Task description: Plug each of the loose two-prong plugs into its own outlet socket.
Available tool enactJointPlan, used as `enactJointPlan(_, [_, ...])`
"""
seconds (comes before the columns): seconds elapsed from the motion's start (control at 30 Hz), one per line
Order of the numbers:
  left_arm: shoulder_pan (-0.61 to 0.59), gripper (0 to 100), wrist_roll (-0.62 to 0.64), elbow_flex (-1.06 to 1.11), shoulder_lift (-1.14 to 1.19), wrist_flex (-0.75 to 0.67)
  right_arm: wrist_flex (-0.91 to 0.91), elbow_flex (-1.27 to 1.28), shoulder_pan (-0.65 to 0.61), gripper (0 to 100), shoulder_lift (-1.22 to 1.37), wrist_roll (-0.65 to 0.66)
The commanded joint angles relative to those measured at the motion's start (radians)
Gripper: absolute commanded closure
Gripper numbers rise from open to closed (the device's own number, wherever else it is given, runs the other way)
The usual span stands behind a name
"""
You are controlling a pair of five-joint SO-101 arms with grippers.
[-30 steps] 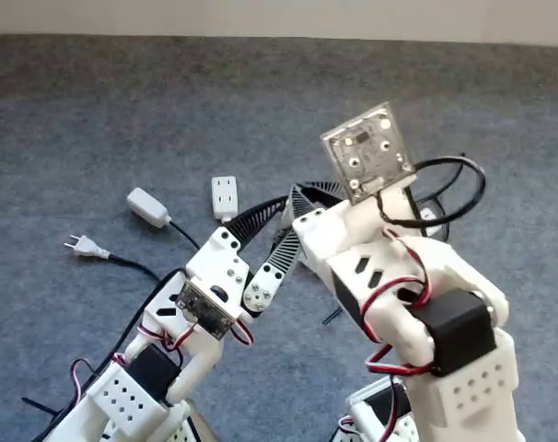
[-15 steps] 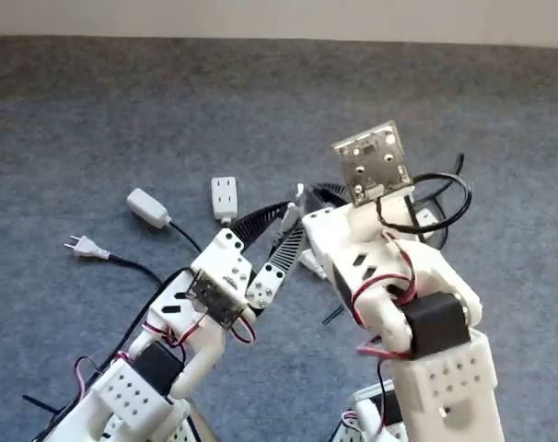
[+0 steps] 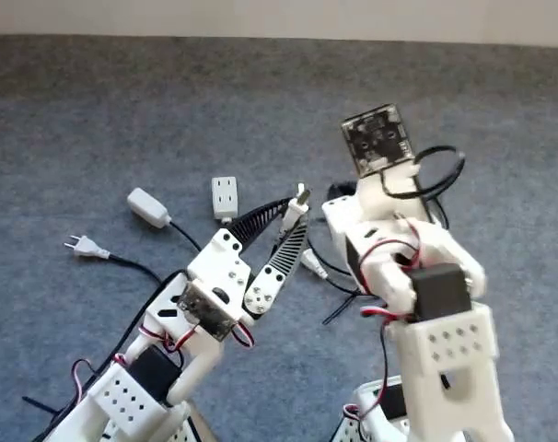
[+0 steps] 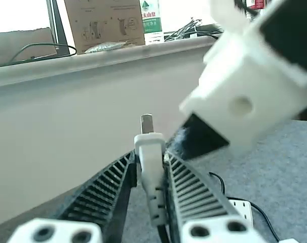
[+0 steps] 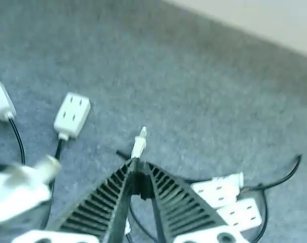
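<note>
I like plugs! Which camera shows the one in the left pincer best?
The left wrist view: the white plug sits close up in the left pincer, prong up. The high view shows it small at the pincer's tip. The right wrist view shows a blur that may be it.

White plug [image 4: 149,148] riding prongs-up in the left gripper [image 3: 297,215], centre | second plug [image 3: 312,264] lying just nearer | third plug [image 3: 80,244] lying left, prongs pointing left | socket block [image 3: 224,197] facing up, centre-left | second socket block [image 5: 219,186], third socket block [image 5: 243,212] sitting together, right

In high view, R arm [image 3: 445,350] hides two outlet sockets [image 5: 242,212] behind it.
</note>
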Motion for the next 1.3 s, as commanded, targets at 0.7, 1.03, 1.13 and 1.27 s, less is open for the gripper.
enactJointPlan(0.7, [0.008,99,0.008,-0.019,-0.010,-0.015,-0.104,0.148,-0.041,99.2,-0.008,0.020])
enactJointPlan(1.03, [0.008,99,0.008,-0.019,-0.010,-0.015,-0.193,0.259,0.061,99.2,-0.012,0.021])
enactJointPlan(1.13, [0.008,99,0.008,-0.019,-0.010,-0.015,-0.188,0.255,0.077,99.2,-0.016,0.021])
enactJointPlan(1.27, [-0.033,99,0.011,-0.028,-0.002,-0.015,-0.186,0.257,0.133,99.2,-0.016,0.014])
